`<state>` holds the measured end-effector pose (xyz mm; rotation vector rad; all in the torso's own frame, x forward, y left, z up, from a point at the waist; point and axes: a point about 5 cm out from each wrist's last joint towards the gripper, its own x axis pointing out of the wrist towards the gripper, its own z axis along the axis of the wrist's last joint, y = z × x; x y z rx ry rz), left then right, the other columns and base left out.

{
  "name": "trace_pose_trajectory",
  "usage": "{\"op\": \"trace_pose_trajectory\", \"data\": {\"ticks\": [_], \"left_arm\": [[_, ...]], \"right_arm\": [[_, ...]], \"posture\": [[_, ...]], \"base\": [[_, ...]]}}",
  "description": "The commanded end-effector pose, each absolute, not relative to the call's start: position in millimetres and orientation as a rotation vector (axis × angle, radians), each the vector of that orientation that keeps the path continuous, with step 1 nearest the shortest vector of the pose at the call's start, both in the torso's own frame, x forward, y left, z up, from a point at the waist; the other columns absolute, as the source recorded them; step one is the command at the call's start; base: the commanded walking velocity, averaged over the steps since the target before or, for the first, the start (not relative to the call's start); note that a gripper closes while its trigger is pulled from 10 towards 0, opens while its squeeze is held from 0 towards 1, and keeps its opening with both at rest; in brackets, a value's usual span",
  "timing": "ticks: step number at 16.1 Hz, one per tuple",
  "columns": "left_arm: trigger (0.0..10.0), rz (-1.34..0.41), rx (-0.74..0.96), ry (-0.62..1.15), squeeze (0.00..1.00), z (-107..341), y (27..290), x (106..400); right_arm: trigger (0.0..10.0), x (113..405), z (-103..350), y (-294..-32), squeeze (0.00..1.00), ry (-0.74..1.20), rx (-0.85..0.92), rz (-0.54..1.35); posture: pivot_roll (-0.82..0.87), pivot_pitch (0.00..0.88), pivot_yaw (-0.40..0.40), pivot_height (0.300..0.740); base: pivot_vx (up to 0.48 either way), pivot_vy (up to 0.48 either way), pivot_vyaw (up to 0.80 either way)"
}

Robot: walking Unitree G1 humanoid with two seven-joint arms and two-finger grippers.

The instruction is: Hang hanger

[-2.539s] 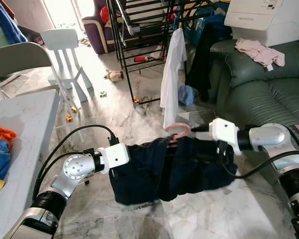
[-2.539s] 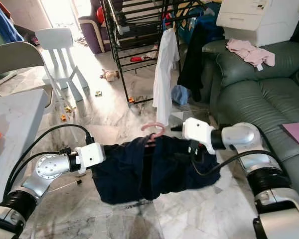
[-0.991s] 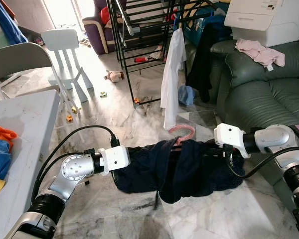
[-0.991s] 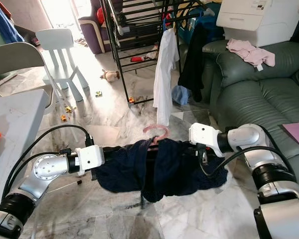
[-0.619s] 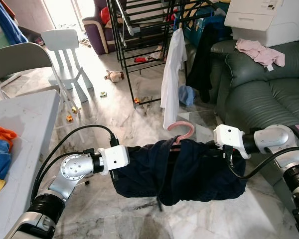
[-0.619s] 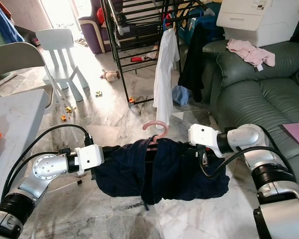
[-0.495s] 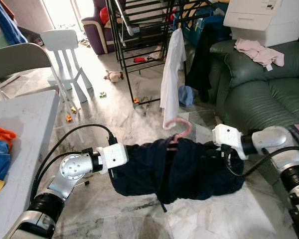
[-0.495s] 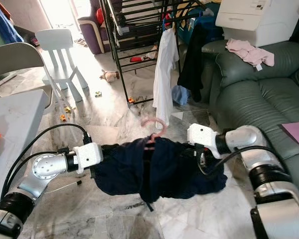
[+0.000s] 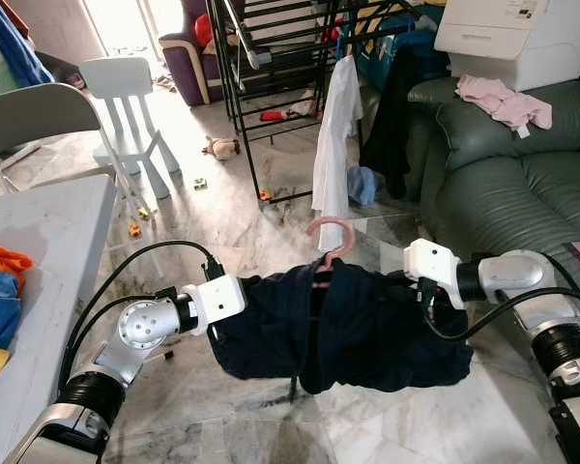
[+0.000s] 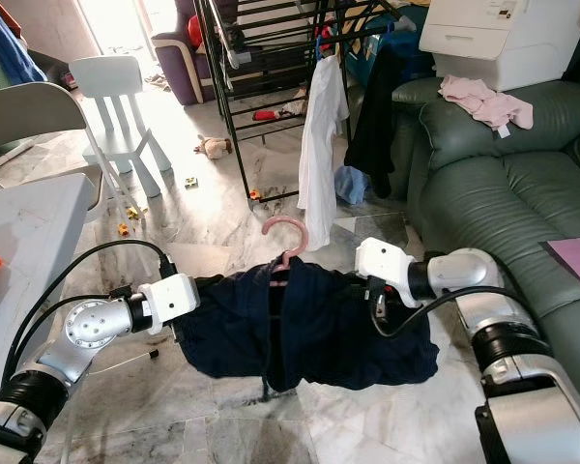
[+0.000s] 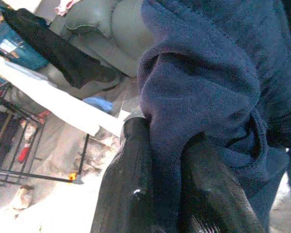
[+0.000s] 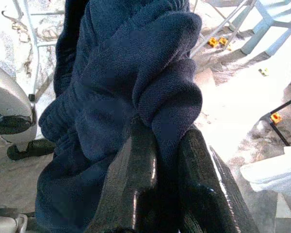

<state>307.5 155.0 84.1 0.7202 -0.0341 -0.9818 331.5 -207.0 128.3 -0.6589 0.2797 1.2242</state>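
Both my arms reach forward, bent inward at elbows, wrists facing each other above marble floor (image 9: 222,217). My left gripper (image 11: 167,170) clamped on one end of dark navy garment (image 9: 343,324), fabric pinched between fingers (image 11: 128,179). My right gripper (image 12: 160,165) clamped on other end. Garment sags between them, draped over pink hanger (image 9: 327,237); hook sticks up at middle. Drying rack (image 9: 271,58) well beyond; white shirt (image 9: 331,145) hangs from it.
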Motion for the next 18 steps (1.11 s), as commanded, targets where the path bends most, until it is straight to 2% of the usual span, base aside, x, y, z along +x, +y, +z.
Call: {"op": "trace_pose_trajectory", "data": {"ticks": [1, 6, 7, 8, 12, 18], "left_arm": [[10.0, -0.932, 0.736, -0.024, 0.0, 87.2, 164.4, 312.1], [10.0, -0.913, 0.754, -0.019, 0.01, 86.3, 166.6, 314.5], [10.0, -0.906, 0.747, -0.011, 0.2, 85.8, 168.0, 315.1], [10.0, -0.898, 0.744, -0.005, 1.0, 86.1, 169.6, 316.0], [10.0, -0.866, 0.813, 0.013, 1.0, 85.6, 177.2, 319.3], [10.0, -0.842, 0.825, 0.019, 1.0, 84.9, 179.8, 320.2]], "right_arm": [[0.0, 334.9, 135.0, -209.4, 0.0, 0.239, -0.642, 1.183], [0.0, 334.6, 134.5, -209.1, 0.0, 0.244, -0.639, 1.193], [0.0, 334.6, 134.5, -209.1, 0.0, 0.245, -0.641, 1.192], [0.0, 334.9, 134.3, -209.2, 0.0, 0.247, -0.653, 1.189], [0.0, 341.7, 130.7, -211.8, 0.0, 0.287, -0.776, 1.084], [0.0, 343.3, 128.7, -211.2, 0.0, 0.295, -0.788, 1.053]], "posture": [[-0.12, 0.0, 0.094, 0.74], [-0.13, 0.0, 0.094, 0.74], [-0.13, 0.0, 0.094, 0.74], [-0.13, 0.0, 0.092, 0.74], [-0.12, 0.0, 0.091, 0.74], [-0.12, 0.0, 0.091, 0.74]], "base": [[0.0, 0.0, 0.0], [0.0, 0.0, 0.0], [0.0, 0.0, 0.0], [0.0, 0.0, 0.0], [0.0, 0.0, 0.0], [0.0, 0.0, 0.0]]}}
